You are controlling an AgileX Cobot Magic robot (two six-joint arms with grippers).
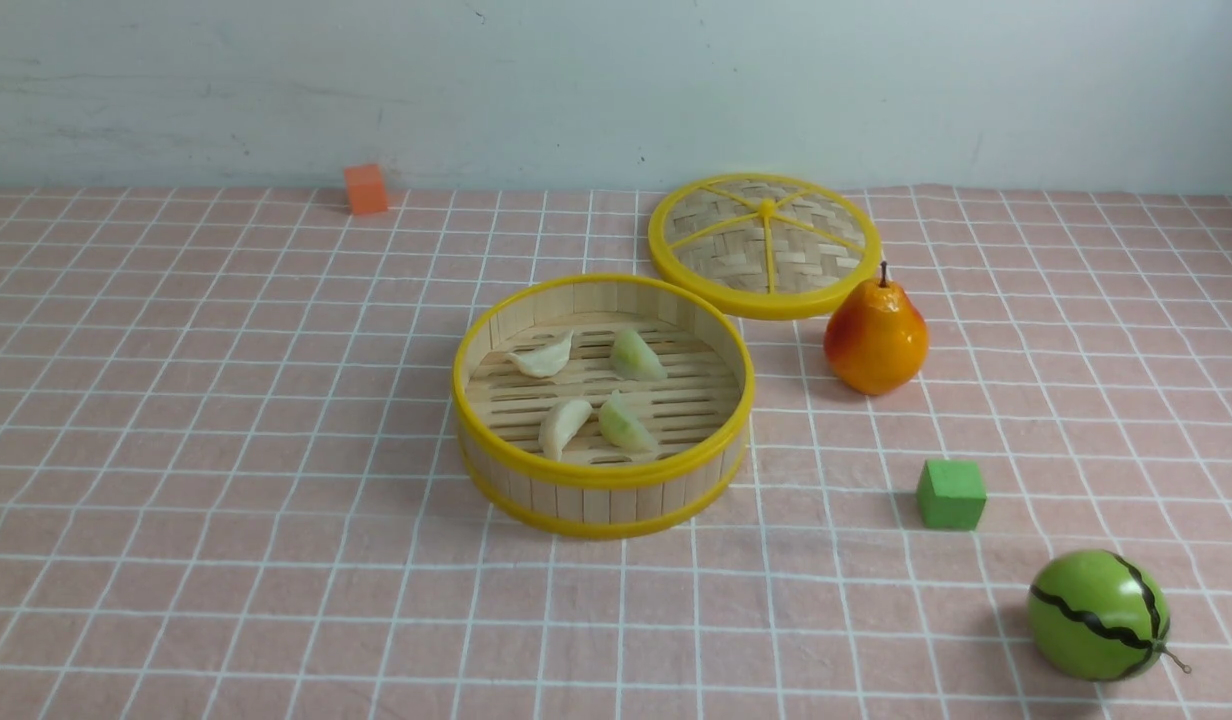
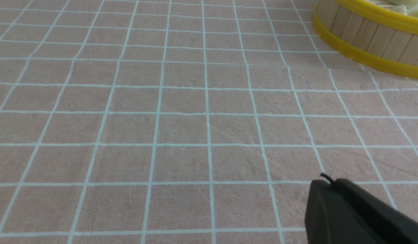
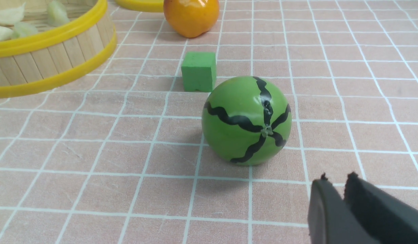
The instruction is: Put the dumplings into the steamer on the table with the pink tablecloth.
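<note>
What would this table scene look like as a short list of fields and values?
surface: pink tablecloth with white grid lines
steamer: near the middle, open
dumplings: four, all on the steamer's slatted floor, two white and two green
lid: flat on the cloth behind the steamer
other items: pear, green cube, toy watermelon, orange cube
left gripper: shut, empty
right gripper: slightly parted, empty
</note>
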